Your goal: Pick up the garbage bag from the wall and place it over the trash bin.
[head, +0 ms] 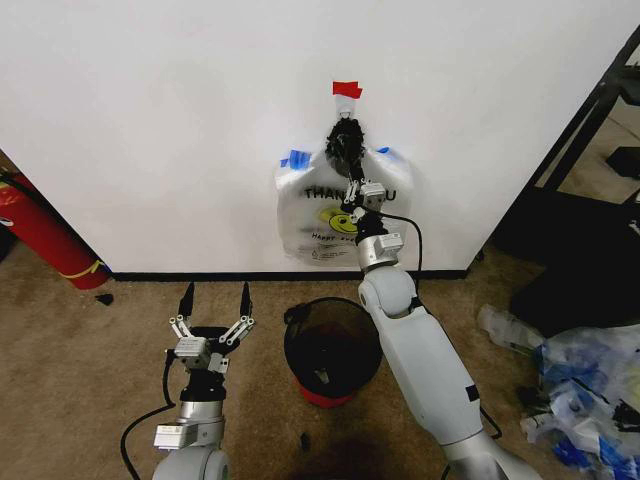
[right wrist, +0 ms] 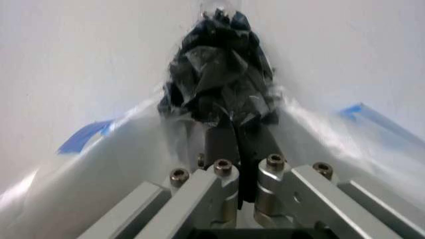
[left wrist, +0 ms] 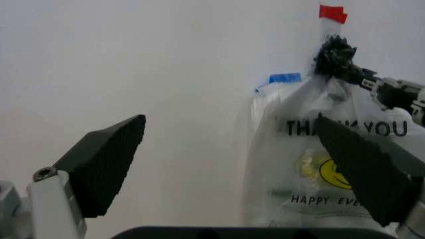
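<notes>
Garbage bag [head: 335, 215] is hanging on the wall [head: 150, 120] above the trash bin [head: 332, 345]; right gripper [head: 347, 150] jaws are pinching its gathered neck. Flimsy, slippery film; left gripper [head: 213, 300] is idling, jaws apart.

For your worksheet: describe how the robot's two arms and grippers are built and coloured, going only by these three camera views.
Both arms have smooth white rounded shells ending in silver metal wrists. Each gripper, the left gripper and the right gripper, has bare aluminium linkages with bolts and two black wedge-shaped fingers. A black cable loops along each forearm. The right arm carries a small black square patch.
</notes>
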`<state>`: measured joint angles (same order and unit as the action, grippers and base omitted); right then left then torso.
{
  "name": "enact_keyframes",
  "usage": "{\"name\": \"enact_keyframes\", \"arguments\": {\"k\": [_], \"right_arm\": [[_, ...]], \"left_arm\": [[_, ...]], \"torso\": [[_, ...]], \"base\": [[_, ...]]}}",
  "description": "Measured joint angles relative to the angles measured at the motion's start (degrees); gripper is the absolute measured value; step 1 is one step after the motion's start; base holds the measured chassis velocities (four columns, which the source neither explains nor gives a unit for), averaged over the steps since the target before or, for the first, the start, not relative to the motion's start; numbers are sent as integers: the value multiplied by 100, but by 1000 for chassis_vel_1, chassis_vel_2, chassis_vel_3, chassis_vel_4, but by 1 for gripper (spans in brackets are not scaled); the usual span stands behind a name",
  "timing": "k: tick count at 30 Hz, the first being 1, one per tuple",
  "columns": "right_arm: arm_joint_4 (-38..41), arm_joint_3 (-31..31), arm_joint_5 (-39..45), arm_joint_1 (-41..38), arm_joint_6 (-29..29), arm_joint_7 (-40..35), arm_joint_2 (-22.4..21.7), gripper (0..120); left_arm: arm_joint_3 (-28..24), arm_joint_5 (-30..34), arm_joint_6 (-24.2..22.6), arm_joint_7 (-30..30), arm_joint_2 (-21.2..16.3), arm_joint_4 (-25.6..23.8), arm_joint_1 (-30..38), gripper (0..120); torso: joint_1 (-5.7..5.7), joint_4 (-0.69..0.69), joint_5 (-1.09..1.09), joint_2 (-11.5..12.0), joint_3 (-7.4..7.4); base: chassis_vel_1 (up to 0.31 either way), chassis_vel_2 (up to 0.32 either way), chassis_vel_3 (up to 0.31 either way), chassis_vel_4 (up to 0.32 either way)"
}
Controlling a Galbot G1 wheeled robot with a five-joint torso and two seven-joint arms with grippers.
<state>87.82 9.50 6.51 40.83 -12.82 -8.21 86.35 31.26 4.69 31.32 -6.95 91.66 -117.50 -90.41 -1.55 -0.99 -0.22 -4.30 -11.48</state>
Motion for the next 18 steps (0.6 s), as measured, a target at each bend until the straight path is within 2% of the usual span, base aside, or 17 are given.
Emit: {"name": "enact_keyframes", "arguments": {"k": [18], "right_arm": [[589,227,308,1484,-269,333,-177,0]], "left_arm": [[-28,36,1,0,-57,-135,-64,100]], "torso": [[0,-1,0,-1,1]], "base": [[0,0,0,0]]}}
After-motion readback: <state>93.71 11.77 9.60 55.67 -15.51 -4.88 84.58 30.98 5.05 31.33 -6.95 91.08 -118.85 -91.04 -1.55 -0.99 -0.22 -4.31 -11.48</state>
